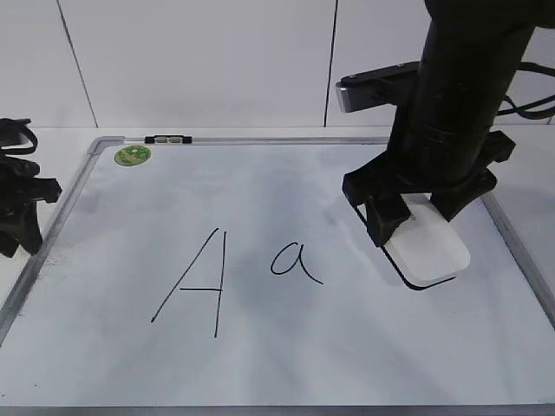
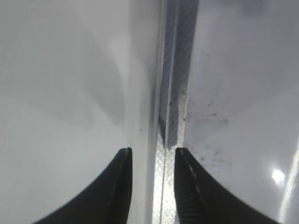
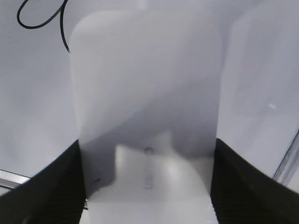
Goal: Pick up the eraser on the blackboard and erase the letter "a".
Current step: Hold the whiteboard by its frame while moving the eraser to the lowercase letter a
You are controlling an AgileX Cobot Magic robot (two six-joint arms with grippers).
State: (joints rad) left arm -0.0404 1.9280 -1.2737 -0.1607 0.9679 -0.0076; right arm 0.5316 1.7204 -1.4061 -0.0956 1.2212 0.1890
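The white eraser [image 1: 427, 249] is held above the blackboard [image 1: 286, 364], a white board with a grey frame, at its right side. My right gripper [image 1: 418, 217] straddles the eraser's far end with a finger against each long side. In the right wrist view the eraser [image 3: 147, 107] fills the space between the two fingers [image 3: 147, 186]. The letter "a" [image 1: 295, 261] is written left of the eraser; part of its loop shows in the right wrist view [image 3: 42, 18]. My left gripper [image 1: 17, 204] sits off the board's left edge, open and empty [image 2: 152, 186].
A capital "A" [image 1: 195, 284] is drawn left of the small letter. A green oval sticker [image 1: 133, 155] sits at the board's top-left corner. The left wrist view looks down on the board's grey frame edge [image 2: 173, 116]. A white wall stands behind.
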